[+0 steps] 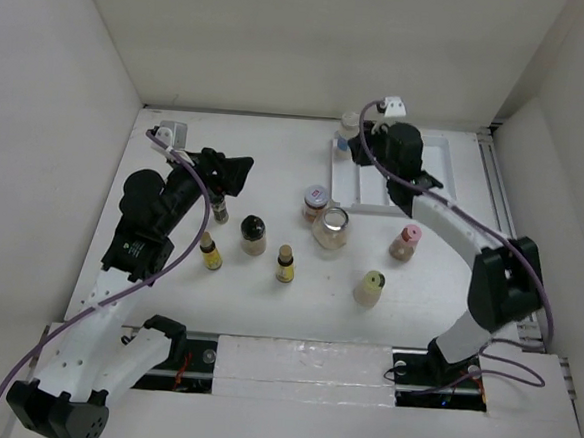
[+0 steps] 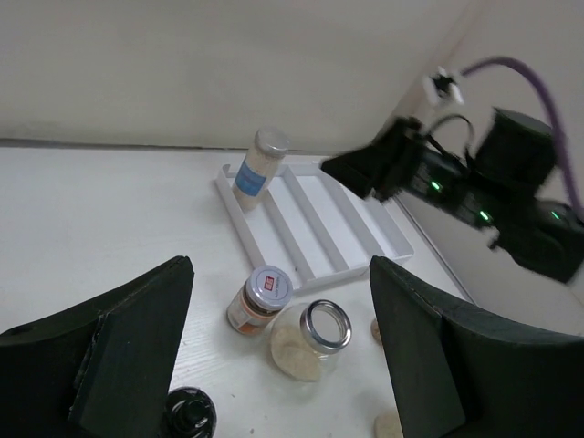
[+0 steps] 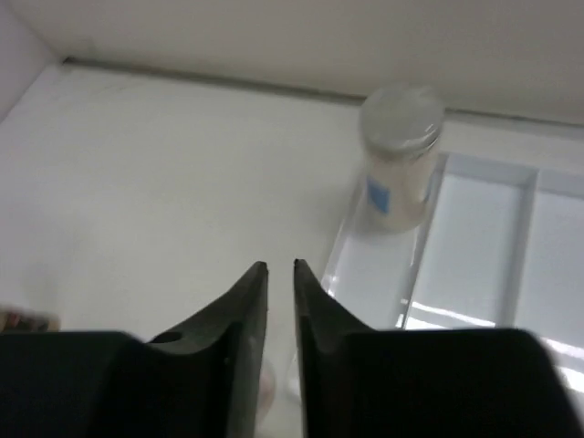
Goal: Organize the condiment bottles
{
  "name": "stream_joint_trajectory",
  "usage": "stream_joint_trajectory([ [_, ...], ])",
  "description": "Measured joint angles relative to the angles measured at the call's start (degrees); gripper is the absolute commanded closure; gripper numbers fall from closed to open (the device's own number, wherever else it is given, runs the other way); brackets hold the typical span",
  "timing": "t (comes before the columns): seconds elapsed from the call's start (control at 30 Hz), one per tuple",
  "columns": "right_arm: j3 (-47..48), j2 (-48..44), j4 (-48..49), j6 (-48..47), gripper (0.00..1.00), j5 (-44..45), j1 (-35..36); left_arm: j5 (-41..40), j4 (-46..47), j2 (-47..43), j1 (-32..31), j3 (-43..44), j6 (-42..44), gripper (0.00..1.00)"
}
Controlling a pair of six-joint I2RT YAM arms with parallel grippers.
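Observation:
Several condiment bottles stand mid-table: a red-white-capped jar (image 1: 315, 203) (image 2: 258, 299), a clear silver-rimmed jar (image 1: 329, 228) (image 2: 310, 339), a black-capped jar (image 1: 253, 234), two small yellow-labelled bottles (image 1: 210, 251) (image 1: 285, 264), a pink-capped one (image 1: 405, 243) and a pale yellow one (image 1: 369, 288). A small dark-capped bottle (image 1: 218, 209) stands just below my left gripper (image 1: 237, 175) (image 2: 281, 274), which is wide open and empty. A blue-labelled bottle (image 1: 350, 126) (image 3: 399, 155) (image 2: 255, 169) stands upright at the tray's far left corner. My right gripper (image 1: 360, 152) (image 3: 278, 265) hovers beside it, jaws a narrow gap apart, holding nothing.
The white ridged tray (image 1: 414, 192) (image 2: 319, 224) (image 3: 474, 265) lies at the back right, its lanes otherwise bare. White walls close in the table at the back and both sides. The right arm's wrist (image 2: 474, 173) hangs over the tray's far end.

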Motion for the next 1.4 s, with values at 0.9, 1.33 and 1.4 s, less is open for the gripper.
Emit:
stream_joint_trajectory([
  [0.9, -29.8, -14.7, -5.3, 2.3, 0.03, 4.9, 15.0, 0.4, 0.1, 3.3, 0.0, 0.0, -1.0, 0.26],
  [1.33, -27.4, -20.8, -12.0, 1.9, 0.57, 11.2, 17.7, 0.8, 0.1, 3.2, 0.0, 0.0, -1.0, 0.26],
  [1.4, -27.4, -25.8, -13.8, 1.9, 0.6, 11.7, 17.7, 0.9, 0.1, 3.2, 0.0, 0.0, -1.0, 0.26],
])
